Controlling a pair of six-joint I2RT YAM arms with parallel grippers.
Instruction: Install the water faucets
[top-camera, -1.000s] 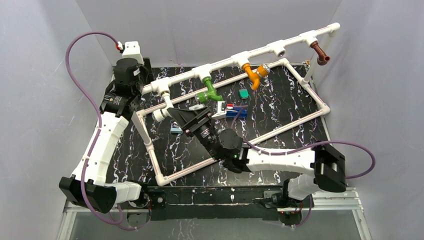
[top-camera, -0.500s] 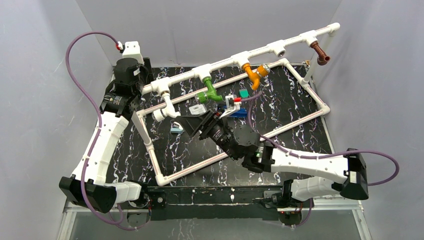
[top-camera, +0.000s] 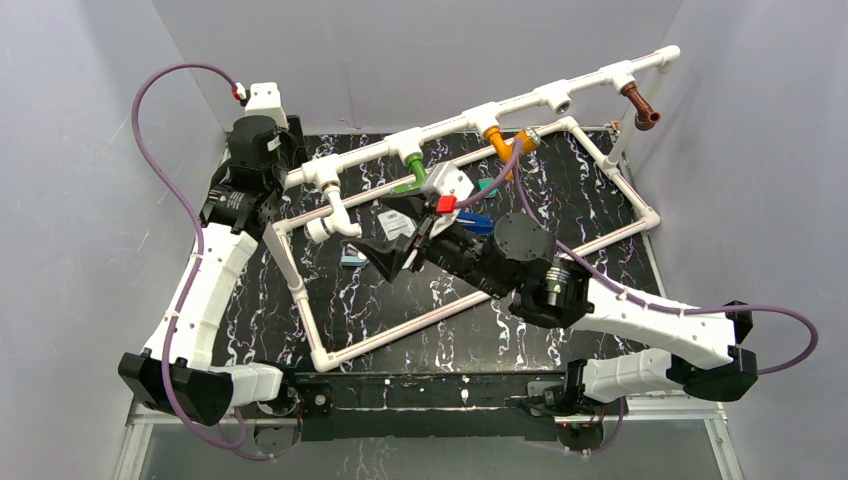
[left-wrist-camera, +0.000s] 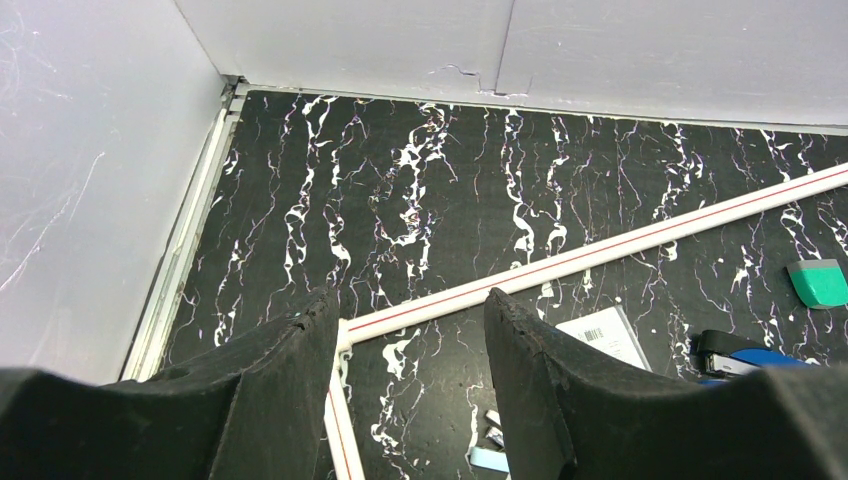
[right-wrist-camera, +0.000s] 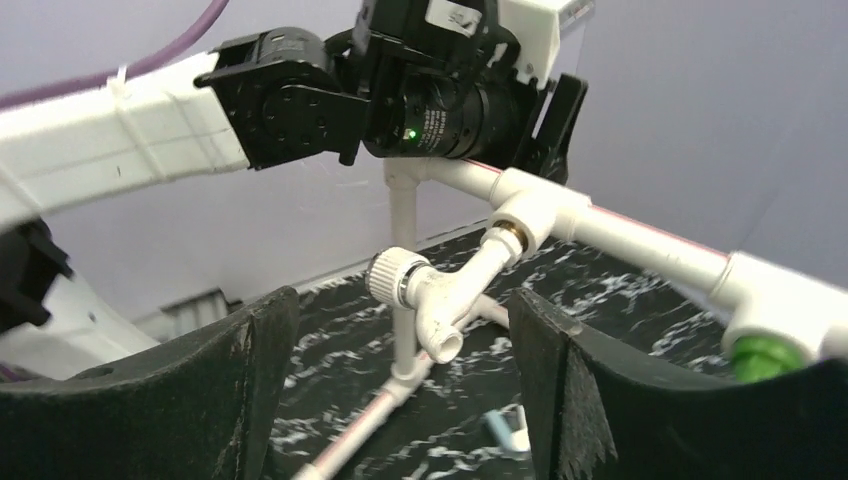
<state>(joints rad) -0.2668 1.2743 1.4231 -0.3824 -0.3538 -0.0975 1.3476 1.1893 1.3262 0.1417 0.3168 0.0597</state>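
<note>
A white faucet (top-camera: 331, 222) hangs from the leftmost tee of the white pipe frame (top-camera: 450, 128). Further along the frame are a green faucet (top-camera: 412, 184), partly hidden by my right wrist, an orange faucet (top-camera: 507, 147) and a brown faucet (top-camera: 640, 107). My right gripper (top-camera: 382, 245) stands open just right of the white faucet, apart from it. In the right wrist view the white faucet (right-wrist-camera: 440, 298) shows ahead between the spread fingers, untouched. My left gripper (left-wrist-camera: 412, 312) is open and empty above the frame's floor corner (left-wrist-camera: 340, 330) at the back left.
One tee (top-camera: 556, 98) between the orange and brown faucets has an open mouth. A blue stapler (top-camera: 478, 222), a teal piece (left-wrist-camera: 820, 283), a white label card (left-wrist-camera: 605, 335) and small scraps (top-camera: 352, 258) lie on the black marbled mat inside the floor pipes. Grey walls enclose the table.
My right gripper has drawn back to the right from the white faucet, its jaws spreading wider, while the right arm swung out to the right. The left arm has stayed put.
</note>
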